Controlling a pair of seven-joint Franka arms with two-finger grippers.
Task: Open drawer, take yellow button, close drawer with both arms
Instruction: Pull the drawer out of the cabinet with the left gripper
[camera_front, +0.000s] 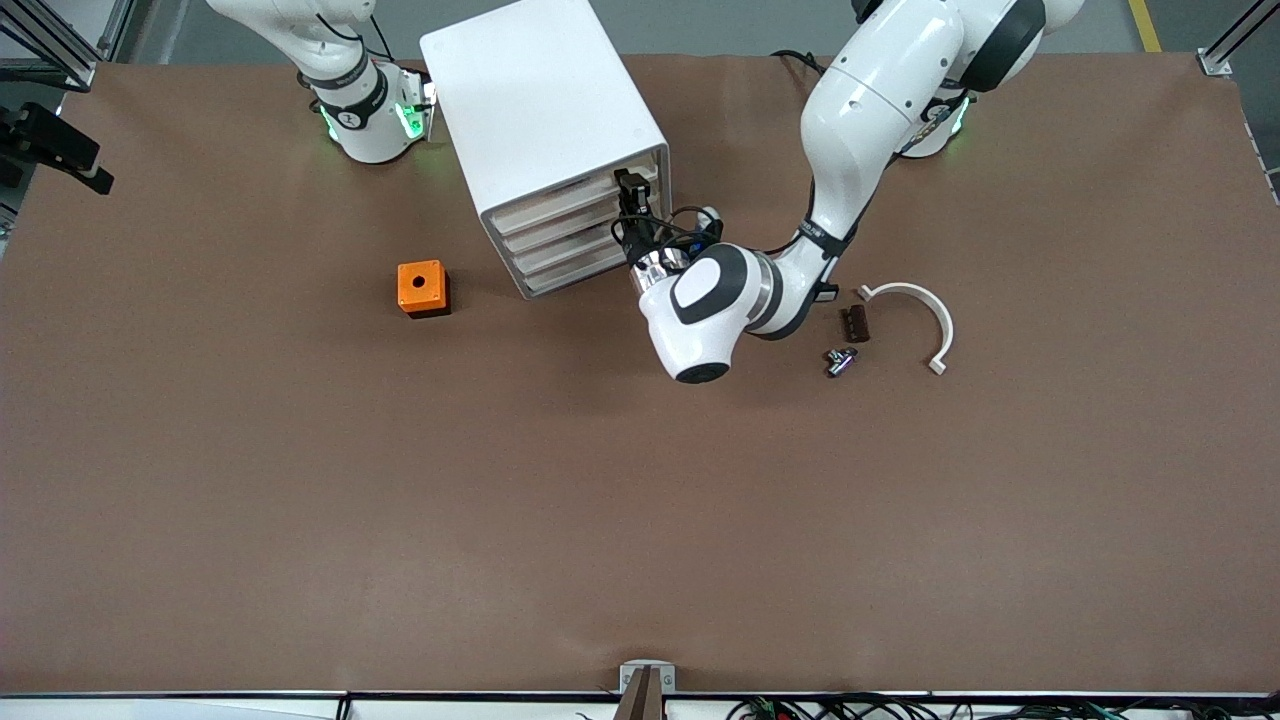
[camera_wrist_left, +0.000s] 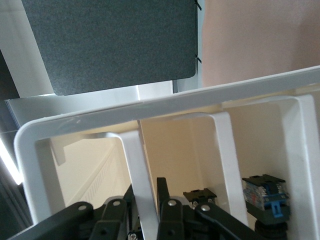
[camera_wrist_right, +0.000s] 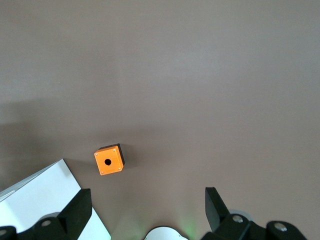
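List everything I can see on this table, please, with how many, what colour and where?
cabinet: one, white, four beige-fronted drawers, between the arm bases
orange box: one, round black hole, beside the cabinet toward the right arm's end
curved bracket: one, white, toward the left arm's end
dark block: one, brown, beside the bracket
metal part: one, silvery, nearer the front camera than the block
left end effector: black, shut on a drawer handle
right end effector: black, open, waiting above the table

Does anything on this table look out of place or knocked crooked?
The cabinet sits turned at an angle to the table edges. Small parts and a white curved piece lie loose toward the left arm's end. Nothing looks spilled or broken.
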